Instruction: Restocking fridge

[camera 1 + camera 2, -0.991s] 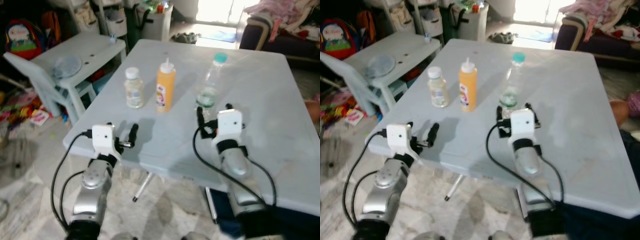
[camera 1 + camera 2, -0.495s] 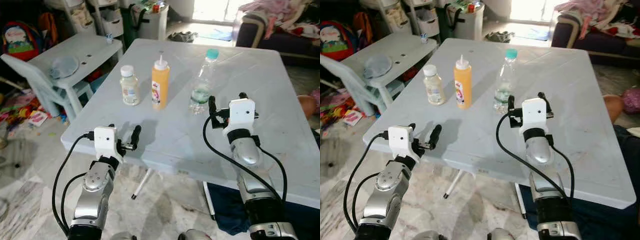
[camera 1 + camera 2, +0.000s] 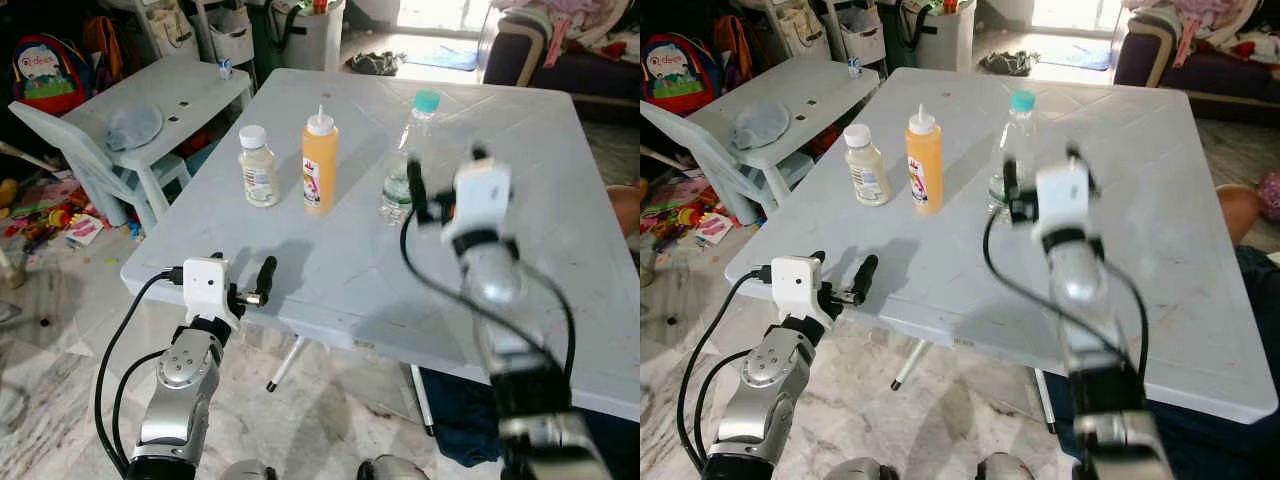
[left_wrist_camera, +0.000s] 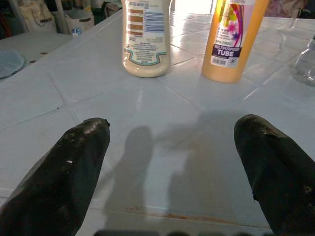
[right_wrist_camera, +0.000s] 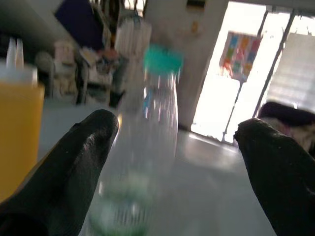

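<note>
The right pincer (image 5: 172, 162), fingers spread wide, hangs above the desk (image 3: 330, 270) with the water bottle (image 3: 410, 160) just ahead of it. The left pincer (image 4: 172, 172), also spread, sits at the desk's near edge, the orange squeeze bottle (image 4: 235, 39) and white bottle (image 4: 146, 37) beyond its fingertips.

My left gripper (image 3: 262, 282) sits low in the lower left of the frame, fingers spread apart, arm bent beneath it. My right gripper (image 3: 442, 185) is raised at centre right, blurred, fingers parted wide.

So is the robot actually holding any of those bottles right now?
No, nothing is held. The right claw is open, raised beside the clear water bottle without gripping it. The left claw is open too, hovering at the table's near edge.
</note>
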You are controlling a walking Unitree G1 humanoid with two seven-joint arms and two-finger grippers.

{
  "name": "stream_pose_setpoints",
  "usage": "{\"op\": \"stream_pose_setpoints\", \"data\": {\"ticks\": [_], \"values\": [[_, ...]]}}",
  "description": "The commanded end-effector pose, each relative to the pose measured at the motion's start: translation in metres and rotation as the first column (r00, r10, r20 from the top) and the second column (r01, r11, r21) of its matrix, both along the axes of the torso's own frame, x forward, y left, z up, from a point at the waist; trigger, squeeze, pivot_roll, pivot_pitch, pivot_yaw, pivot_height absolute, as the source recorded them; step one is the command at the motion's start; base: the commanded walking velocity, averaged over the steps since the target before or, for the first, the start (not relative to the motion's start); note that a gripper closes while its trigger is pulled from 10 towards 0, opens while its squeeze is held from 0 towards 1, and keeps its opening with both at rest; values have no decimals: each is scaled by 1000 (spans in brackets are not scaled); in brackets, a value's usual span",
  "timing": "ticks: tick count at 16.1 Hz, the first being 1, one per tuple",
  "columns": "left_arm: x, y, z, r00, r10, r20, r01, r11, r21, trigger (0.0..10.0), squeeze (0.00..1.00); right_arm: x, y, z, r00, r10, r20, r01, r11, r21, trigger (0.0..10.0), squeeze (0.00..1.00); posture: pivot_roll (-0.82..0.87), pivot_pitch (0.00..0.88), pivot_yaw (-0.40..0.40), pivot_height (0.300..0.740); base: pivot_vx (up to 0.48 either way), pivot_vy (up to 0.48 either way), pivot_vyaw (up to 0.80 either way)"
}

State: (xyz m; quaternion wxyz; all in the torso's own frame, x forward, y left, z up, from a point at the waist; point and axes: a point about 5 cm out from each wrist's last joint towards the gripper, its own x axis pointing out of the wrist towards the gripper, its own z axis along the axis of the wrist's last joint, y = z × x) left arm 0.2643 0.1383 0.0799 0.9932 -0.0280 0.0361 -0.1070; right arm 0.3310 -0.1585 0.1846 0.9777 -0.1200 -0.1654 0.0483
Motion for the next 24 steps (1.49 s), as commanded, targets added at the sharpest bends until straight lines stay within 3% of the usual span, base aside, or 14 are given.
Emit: {"op": "stream_pose_setpoints", "data": {"ticks": [1, 6, 9, 13, 16, 17, 18, 19, 24], "values": [[-1, 2, 2, 1000, -8, 3, 8, 1000, 15, 10000, 0, 4, 2, 11, 1000, 23, 22, -23, 1000, 12, 10000, 0, 60, 61, 51, 740, 0, 0, 0], [-2, 2, 3, 1000, -12, -1, 12, 1000, 23, 10000, 0, 16, 0, 35, 999, 41, 27, -43, 995, 92, 10000, 0, 66, 65, 56, 740, 0, 0, 0], [-2, 2, 4, 1000, -19, -3, 19, 999, 28, 10000, 0, 24, 2, 43, 998, 61, 26, -62, 996, 69, 10000, 0, 69, 69, 61, 740, 0, 0, 0], [-3, 2, 5, 1000, -20, -7, 20, 999, 33, 10000, 0, 38, 1, 48, 997, 77, -29, -73, 989, 129, 10000, 0, 83, 81, 58, 740, 0, 0, 0], [-5, 0, 4, 1000, -23, -16, 23, 999, 35, 10000, 0, 45, 4, 52, 994, 98, -48, -92, 990, 104, 10000, 0, 85, 81, 55, 740, 0, 0, 0], [-5, 0, 4, 1000, -24, -17, 24, 999, 36, 10000, 0, 47, 4, 54, 993, 109, -50, -103, 989, 103, 4431, 0, 85, 82, 55, 740, 0, 0, 0], [-5, 0, 4, 1000, -24, -18, 25, 999, 37, 10000, 0, 50, 5, 56, 991, 122, -53, -117, 988, 103, 745, 0, 85, 82, 55, 740, 0, 0, 0], [-4, 0, 4, 1000, -24, -20, 24, 999, 41, 10000, 0, 53, 5, 59, 990, 127, -59, -121, 988, 98, 0, 0, 85, 83, 54, 740, 0, 0, 0], [-2, 0, 4, 999, -23, -25, 24, 999, 44, 10000, 0, 56, 6, 63, 986, 135, -101, -123, 986, 113, 0, 0, 81, 77, 52, 740, 0, 0, 0]]}}
